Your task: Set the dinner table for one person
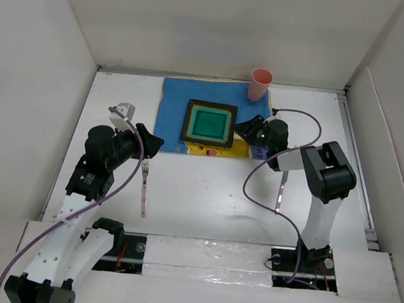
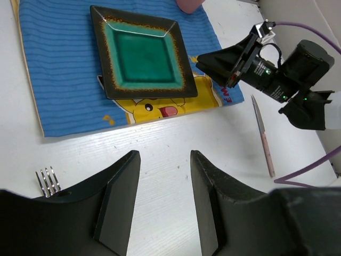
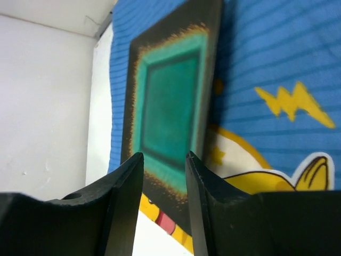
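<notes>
Dinner table [image 1: 205, 195], rigid and fixed beneath both arms, carries a glazed square plate [image 1: 210, 123] on its placemat [image 1: 174, 106], judged heavy, slick, chippable, best gripped at the raised rim; left gripper [image 1: 156, 145] and right gripper [image 1: 245, 129] both stand spread, empty.

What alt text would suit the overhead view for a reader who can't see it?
The left gripper and right gripper reach over a white dinner table toward a green square plate on a blue placemat, a pink cup at the mat's far right corner. A fork lies left of the mat, a knife to its right.
</notes>
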Robot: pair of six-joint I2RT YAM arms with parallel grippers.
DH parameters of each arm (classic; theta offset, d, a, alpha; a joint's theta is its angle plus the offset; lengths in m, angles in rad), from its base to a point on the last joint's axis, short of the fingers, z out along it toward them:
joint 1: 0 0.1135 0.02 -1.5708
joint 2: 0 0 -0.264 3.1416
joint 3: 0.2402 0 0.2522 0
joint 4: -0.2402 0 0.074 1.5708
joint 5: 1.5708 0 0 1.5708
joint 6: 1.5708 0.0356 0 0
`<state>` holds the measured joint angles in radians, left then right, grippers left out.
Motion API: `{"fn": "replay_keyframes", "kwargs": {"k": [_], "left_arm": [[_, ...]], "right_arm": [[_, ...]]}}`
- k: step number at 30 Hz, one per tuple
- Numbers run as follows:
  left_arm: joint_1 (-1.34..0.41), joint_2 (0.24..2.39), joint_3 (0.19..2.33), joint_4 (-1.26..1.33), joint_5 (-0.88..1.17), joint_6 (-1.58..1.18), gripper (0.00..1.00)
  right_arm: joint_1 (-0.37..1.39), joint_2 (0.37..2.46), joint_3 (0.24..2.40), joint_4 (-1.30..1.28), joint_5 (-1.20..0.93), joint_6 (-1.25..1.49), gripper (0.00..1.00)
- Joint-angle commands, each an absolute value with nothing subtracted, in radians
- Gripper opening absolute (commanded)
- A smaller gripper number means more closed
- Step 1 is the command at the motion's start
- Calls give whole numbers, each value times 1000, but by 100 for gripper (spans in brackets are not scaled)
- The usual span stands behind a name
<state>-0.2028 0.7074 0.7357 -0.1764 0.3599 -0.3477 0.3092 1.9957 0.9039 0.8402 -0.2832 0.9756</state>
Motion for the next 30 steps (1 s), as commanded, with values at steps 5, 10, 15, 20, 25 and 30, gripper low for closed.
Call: {"fn": "replay_keyframes", "kwargs": {"k": [5,10,15,20,25,30], "left_arm": [[-207,683,747,-135,367,-351,40],[-207,681,747,-132,353,-357,40],[-207,681,746,-118,342,-409,40],[-207,675,745,-80,344,-538,37],[-221,684,807,-95,373,-647,49],[-284,634,909,-129,328,-747,59]], "right_arm": [[299,1878,965,743,-265,830,47],[308,1798,977,611,-261,714,7],[327,1600,878,329,-138,539,0],[315,1318,730,5,101,499,2],[293,1125,548,-173,132,603,41],[220,953,505,-377,167,652,53]]}}
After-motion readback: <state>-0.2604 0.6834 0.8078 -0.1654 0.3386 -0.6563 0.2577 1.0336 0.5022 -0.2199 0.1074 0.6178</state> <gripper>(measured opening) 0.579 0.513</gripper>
